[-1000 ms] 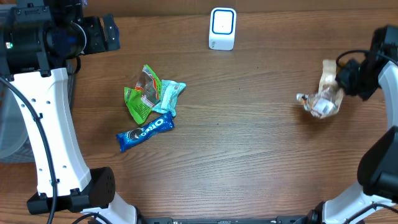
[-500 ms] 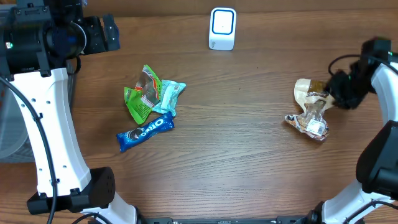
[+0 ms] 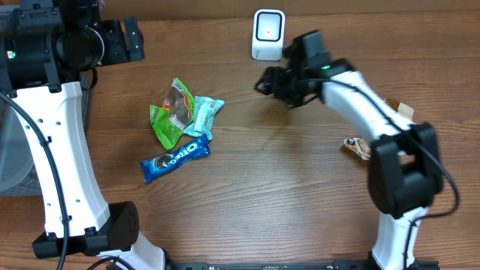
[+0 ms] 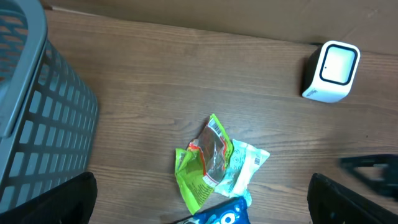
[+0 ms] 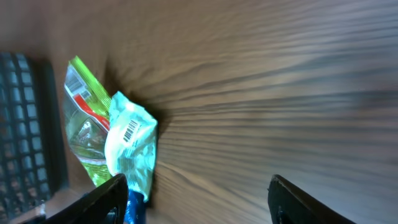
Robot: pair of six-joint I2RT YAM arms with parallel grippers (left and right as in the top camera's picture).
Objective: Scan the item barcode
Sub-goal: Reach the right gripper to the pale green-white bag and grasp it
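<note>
- Right gripper (image 5: 198, 188) is found open and empty, pointed toward the teal packet (image 5: 130, 143), presumably for pickup
- Left gripper (image 4: 202, 184) is held open, clear of the scanner (image 3: 268, 34)

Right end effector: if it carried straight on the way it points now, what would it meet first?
Probably the light-blue packet, on the near side of the snack pile, with bare table before it. The height of the right end effector is unclear, so it might pass above.
</note>
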